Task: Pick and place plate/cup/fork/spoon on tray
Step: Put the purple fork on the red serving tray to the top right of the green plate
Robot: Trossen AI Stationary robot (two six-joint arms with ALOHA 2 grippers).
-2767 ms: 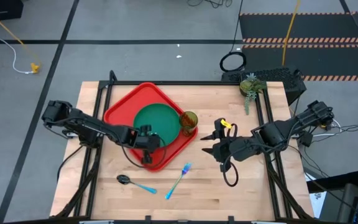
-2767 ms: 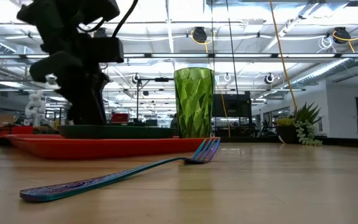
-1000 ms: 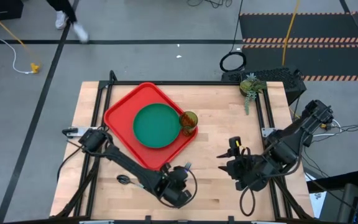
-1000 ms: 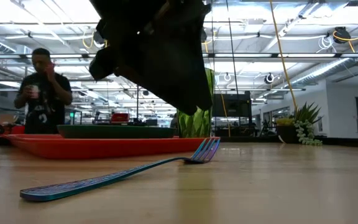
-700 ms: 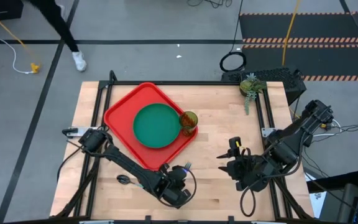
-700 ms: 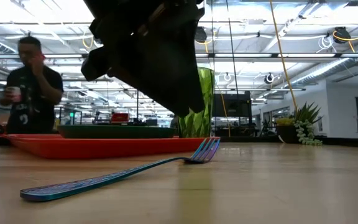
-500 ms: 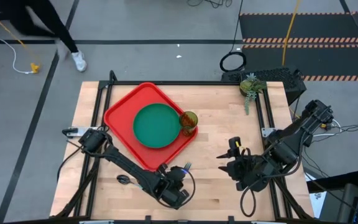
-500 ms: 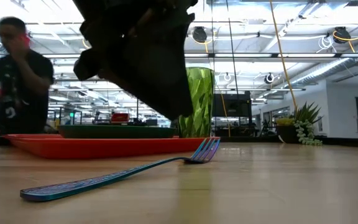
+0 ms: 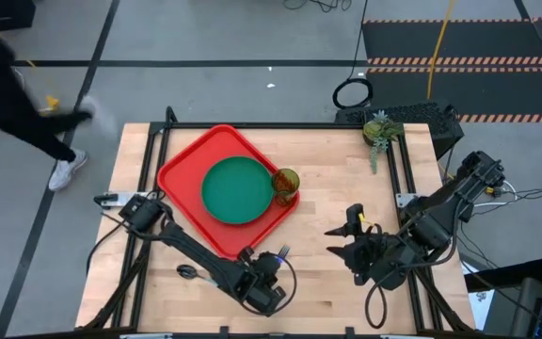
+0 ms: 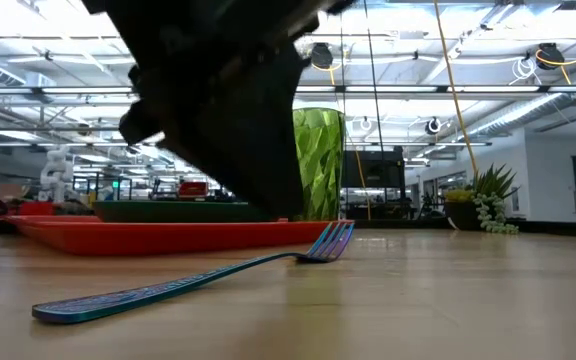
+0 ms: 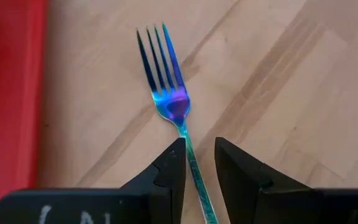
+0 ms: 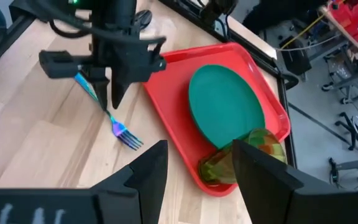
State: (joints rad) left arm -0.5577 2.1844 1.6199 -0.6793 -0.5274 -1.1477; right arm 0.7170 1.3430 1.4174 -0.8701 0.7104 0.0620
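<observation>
The light-blue fork (image 11: pixel 168 82) lies flat on the wood just off the near right corner of the red tray (image 9: pixel 179 168); only its tines (image 9: pixel 281 251) show from above. My left gripper (image 11: pixel 199 168) is open above the fork's handle, one finger on each side of it, clear of it in the low view (image 10: pixel 283 205). The dark-green plate (image 9: pixel 238 189) and the olive cup (image 9: pixel 285 181) stand on the tray. The spoon (image 9: pixel 188 271) lies on the wood left of the left gripper. My right gripper (image 9: pixel 339 229) is open and empty, right of the fork.
A small potted plant (image 9: pixel 377 130) stands at the far right of the table. Bare wood lies between the two grippers and along the near edge. A person walks on the floor beyond the table's far left corner (image 9: pixel 26 122).
My left gripper has moved level toward the fork and the table's near edge. The fork has not moved. A person has walked leftward past the far side of the table.
</observation>
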